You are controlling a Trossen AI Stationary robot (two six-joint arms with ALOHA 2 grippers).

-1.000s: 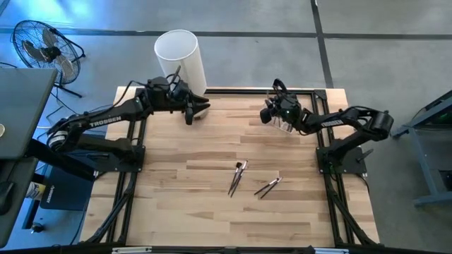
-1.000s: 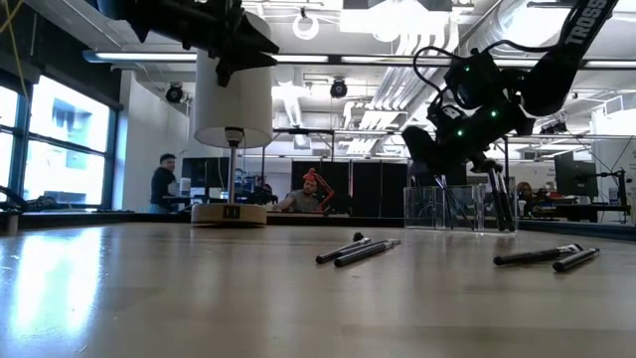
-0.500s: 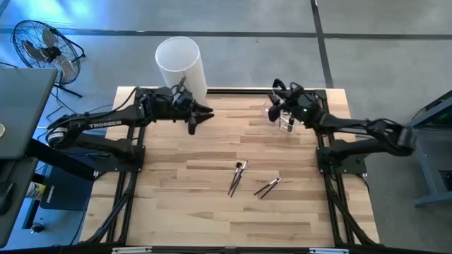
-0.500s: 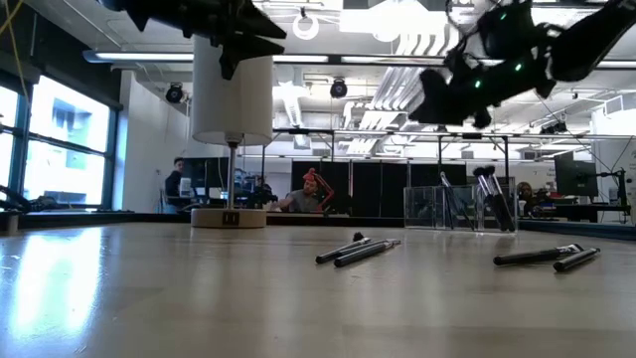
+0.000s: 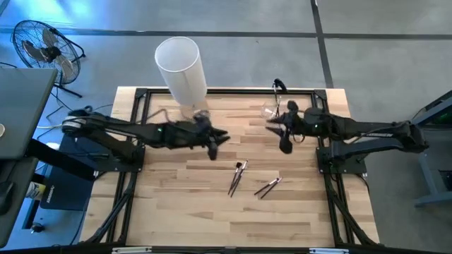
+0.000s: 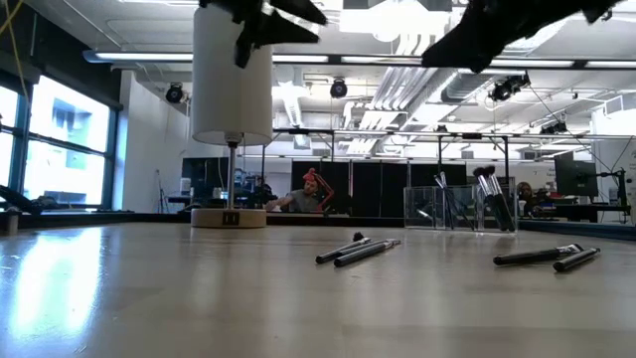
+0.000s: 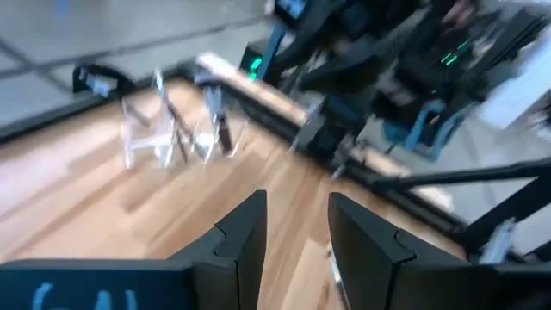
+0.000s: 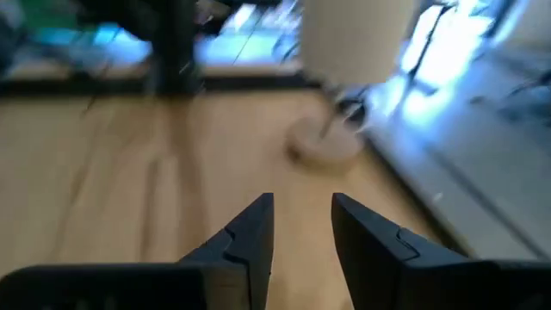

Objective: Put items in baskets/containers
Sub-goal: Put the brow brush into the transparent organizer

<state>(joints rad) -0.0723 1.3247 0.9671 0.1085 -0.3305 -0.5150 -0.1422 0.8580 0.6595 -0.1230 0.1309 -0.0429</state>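
Both wrist views are showing everything blurred, the clear holder (image 7: 168, 138) smeared. In the low view the picture's top edge is cutting off both arms

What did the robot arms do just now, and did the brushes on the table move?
Both arms swung from the back of the table toward the middle. The left gripper left the white cylinder; the right gripper left the clear holder. Both are open and empty. The four loose brushes stayed put.
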